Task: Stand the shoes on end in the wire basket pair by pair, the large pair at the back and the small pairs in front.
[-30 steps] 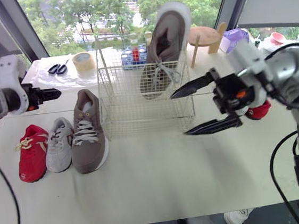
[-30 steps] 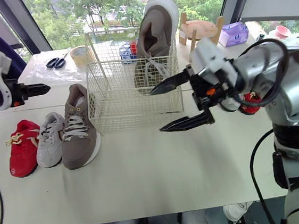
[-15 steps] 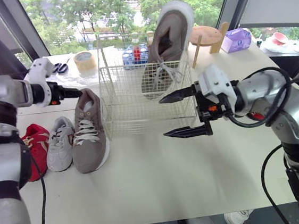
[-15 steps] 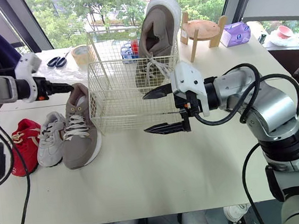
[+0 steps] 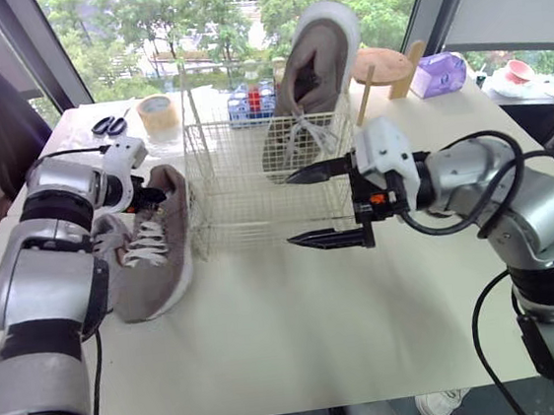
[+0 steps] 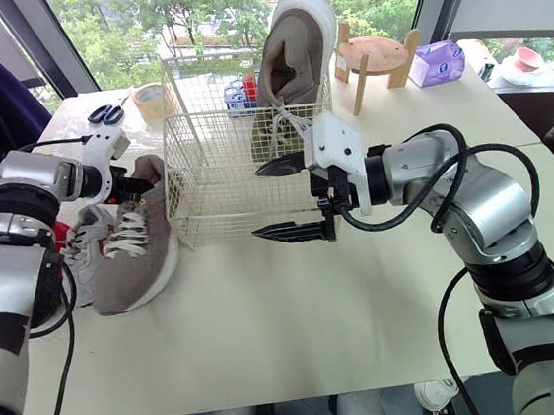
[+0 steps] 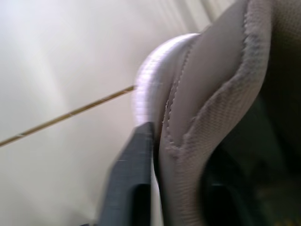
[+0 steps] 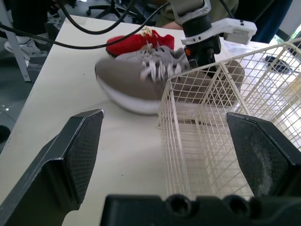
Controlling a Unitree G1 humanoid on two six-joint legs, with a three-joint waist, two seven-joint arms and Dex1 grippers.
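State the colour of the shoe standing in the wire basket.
Taupe-brown shoe with a white sole; clearest in the left eye view.

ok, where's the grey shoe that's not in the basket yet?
Head views: the grey shoe lies on the table on the robot's left, beside the basket, its heel collar between the left gripper's fingers.

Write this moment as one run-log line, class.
left gripper: shut on heel of lying shoe | right gripper: open, beside wire basket | standing shoe: on end at basket's back
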